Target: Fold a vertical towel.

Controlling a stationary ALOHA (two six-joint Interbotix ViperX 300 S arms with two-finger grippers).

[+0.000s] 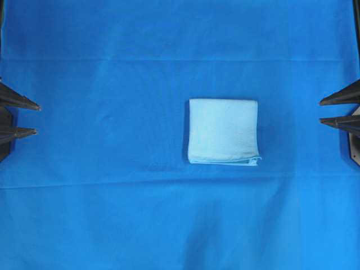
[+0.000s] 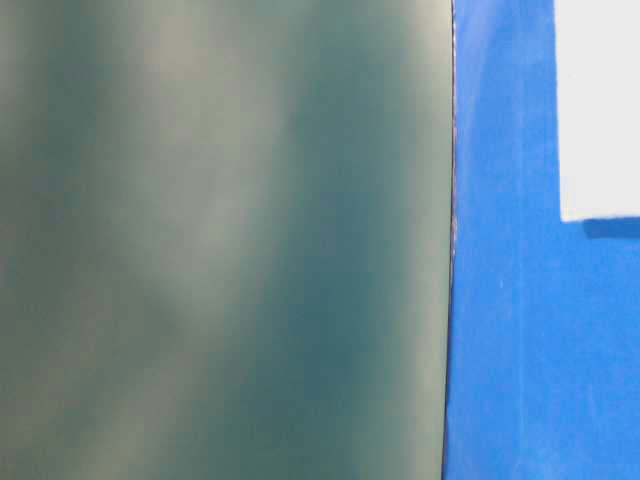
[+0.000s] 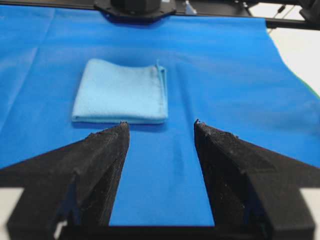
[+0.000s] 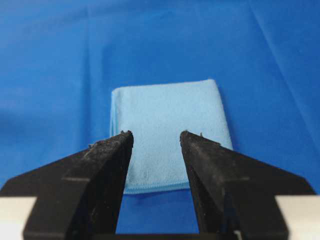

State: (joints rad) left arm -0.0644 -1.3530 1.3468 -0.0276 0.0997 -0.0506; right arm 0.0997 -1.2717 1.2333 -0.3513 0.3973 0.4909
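The towel lies folded into a small pale-blue square right of the table's middle, its layered edges showing at the lower right corner. The left wrist view has the towel ahead and to the left; in the right wrist view the towel sits straight ahead. My left gripper rests at the left edge, open and holding nothing, far from the towel. My right gripper stands open at the right edge, clear of the towel. Bare cloth shows between the left gripper fingers, towel beyond the right gripper.
The deep-blue tablecloth covers the whole table. The table-level view is mostly blocked by a blurred grey-green surface, with a strip of blue cloth at its right. The other arm's base stands at the far end.
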